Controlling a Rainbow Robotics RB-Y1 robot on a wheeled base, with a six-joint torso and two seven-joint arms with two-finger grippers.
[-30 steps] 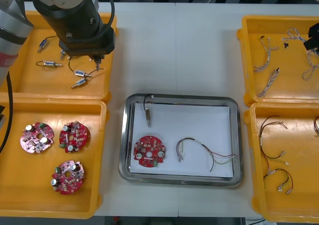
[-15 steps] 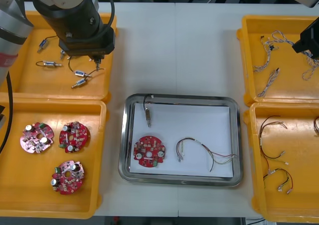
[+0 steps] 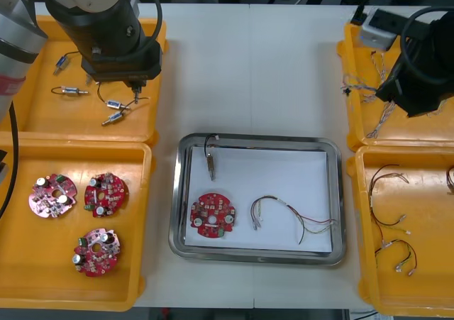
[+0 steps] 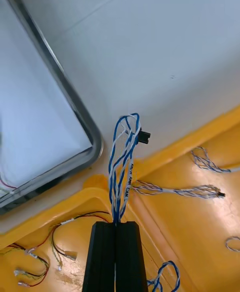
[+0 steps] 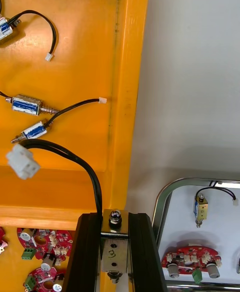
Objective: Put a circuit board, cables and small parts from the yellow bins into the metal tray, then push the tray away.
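While my right claw (image 4: 116, 224) hangs over the far right yellow bin (image 3: 418, 132), clamped on a twisted blue and white cable (image 4: 124, 162), my left claw (image 5: 115, 215) grips a small metal part (image 5: 115, 234) above the far left bin (image 3: 42, 118).

Four yellow bins (image 3: 28, 277) sit on the worktop (image 3: 269, 64), two left and two right, with one metal tray (image 3: 255, 138) between them. There are four red circuit boards (image 3: 106, 194): three in the near left bin, one in the tray. There are seven small metal parts (image 3: 71, 90): five in the far left bin, one in the tray, one in the jaws of the left gripper (image 5: 114, 220). One multicoloured cable (image 3: 282, 205) lies in the tray. About four red and black cables (image 3: 389, 221) lie in the near right bin. One blue and white cable (image 4: 124, 162) hangs from the right gripper (image 4: 116, 227). Perhaps three more lie in the far right bin, partly under the right arm (image 3: 425, 64).
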